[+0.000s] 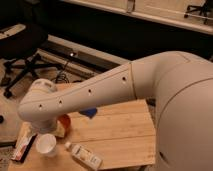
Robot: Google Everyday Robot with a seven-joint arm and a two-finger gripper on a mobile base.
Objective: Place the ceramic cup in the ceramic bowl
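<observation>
Smooth off-white arm [107, 89], a thick tube with small dark dots [90, 91], bulky rounded shell [185, 105] right; end effector hidden under the near-left joint [40, 100].

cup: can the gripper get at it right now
Probably yes: the gripper, largely hidden under the arm, hangs just above the cup, and nothing shows between them.

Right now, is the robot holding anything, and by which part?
Cannot be told. The gripper is hidden behind the arm's end, near the ceramic cup, which stands on the table beside the ceramic bowl.
</observation>
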